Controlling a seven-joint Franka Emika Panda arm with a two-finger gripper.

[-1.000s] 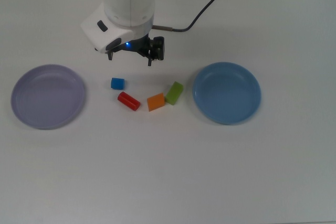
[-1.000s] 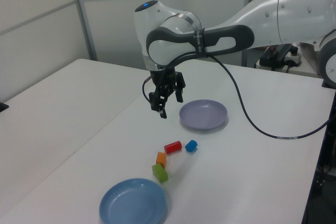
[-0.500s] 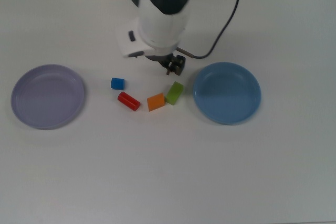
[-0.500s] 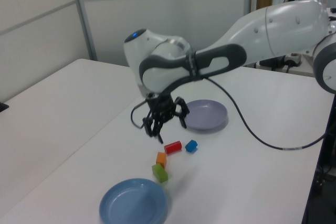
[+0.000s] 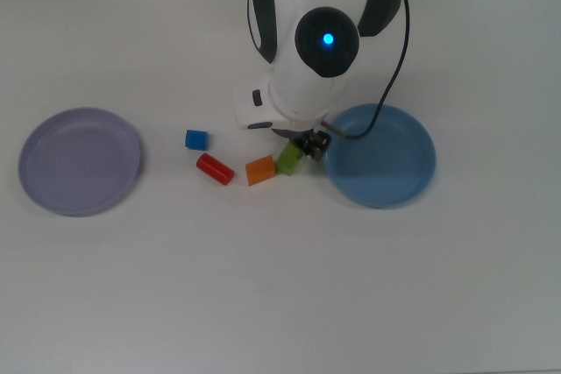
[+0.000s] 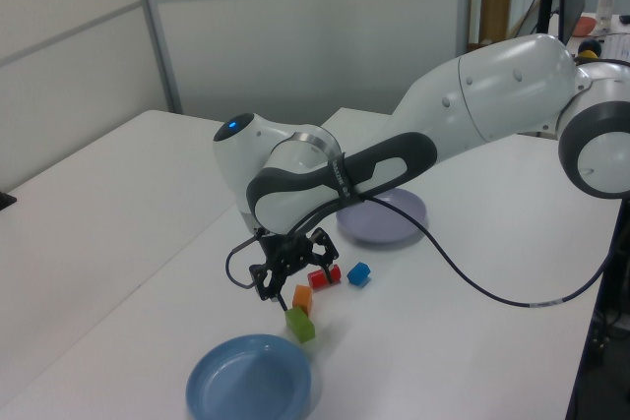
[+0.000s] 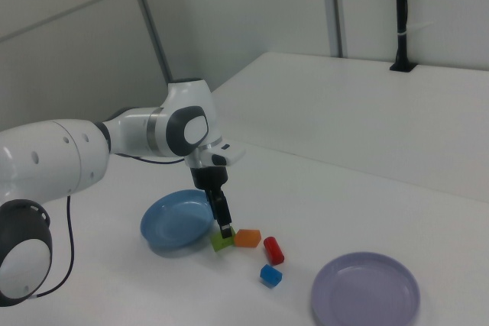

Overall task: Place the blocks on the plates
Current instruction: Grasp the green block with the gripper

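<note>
i have the gripper (image 6: 283, 287) low at centre frame in the left view, right over the green block (image 6: 300, 325); its jaws look spread and hold nothing. in the top view the green block (image 5: 289, 159), orange block (image 5: 260, 170), red bar (image 5: 215, 168) and blue cube (image 5: 196, 139) lie mid-frame on the table (image 5: 280, 286), between the lavender plate (image 5: 81, 161) at left and the blue plate (image 5: 381, 156) at right.
</note>
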